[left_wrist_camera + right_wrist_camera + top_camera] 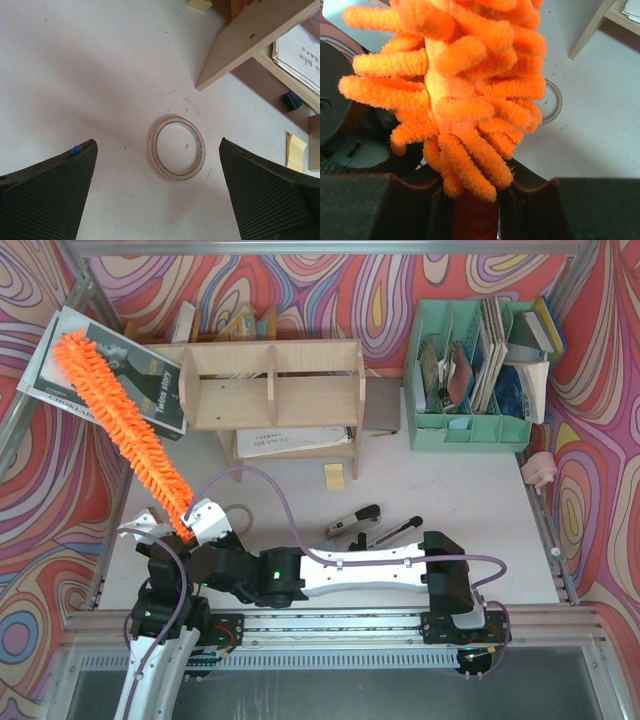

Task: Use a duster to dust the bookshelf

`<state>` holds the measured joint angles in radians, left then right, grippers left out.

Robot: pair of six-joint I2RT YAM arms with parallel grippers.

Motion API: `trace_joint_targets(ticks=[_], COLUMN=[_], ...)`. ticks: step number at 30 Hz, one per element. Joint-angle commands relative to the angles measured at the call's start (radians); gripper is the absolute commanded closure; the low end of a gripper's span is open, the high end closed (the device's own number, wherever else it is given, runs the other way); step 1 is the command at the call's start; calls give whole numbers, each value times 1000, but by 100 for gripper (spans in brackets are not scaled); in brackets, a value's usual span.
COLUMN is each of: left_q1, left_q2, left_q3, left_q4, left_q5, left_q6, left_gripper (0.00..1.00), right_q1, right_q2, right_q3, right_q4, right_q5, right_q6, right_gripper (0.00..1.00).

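Top external: right gripper (197, 522) clamps the duster (115, 410), slanted left of the bookshelf (270, 390). Left gripper (157, 142) gapes wide over a tape ring (202, 150).

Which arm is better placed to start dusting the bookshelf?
Right. The right end effector is shut on the duster, brush beside the bookshelf's left end; left end effector is open over a tape ring.

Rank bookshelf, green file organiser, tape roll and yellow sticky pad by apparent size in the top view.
1. bookshelf
2. green file organiser
3. tape roll and yellow sticky pad: too alike to rank.
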<state>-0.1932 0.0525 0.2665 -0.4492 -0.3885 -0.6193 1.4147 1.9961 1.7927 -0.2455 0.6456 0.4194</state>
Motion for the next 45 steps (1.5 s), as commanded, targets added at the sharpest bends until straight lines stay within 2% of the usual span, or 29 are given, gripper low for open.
trace_joint_targets(ticks=[1,11,17,25,30,36,45], left_q1=[5,5,5,5,5,5,5], left_q2=[-5,-6,-5,1,3,9,12], left_q3=[-16,-16,-16,-16,-16,-17,-17], left_q4=[14,14,14,18,19,24,27], left_q5=[2,2,4,6,5,7,10], left_q6=[16,15,16,15,15,16,16], left_gripper=[2,2,1,2,1,2,2], right_q1=[-4,-67,-66,2,-1,-72,-77], right_q2=[-48,-47,-46,-51,-35,-37,-61], right_q3=[-5,1,26,28,28,29,107], right_q4=[42,-115,-116,60,26,-101,-147], right_q5=[57,45,26,26,58,-8,43], right_q6=[0,175,154,-41,-15,150,117], right_gripper=[100,100,100,100,100,100,100])
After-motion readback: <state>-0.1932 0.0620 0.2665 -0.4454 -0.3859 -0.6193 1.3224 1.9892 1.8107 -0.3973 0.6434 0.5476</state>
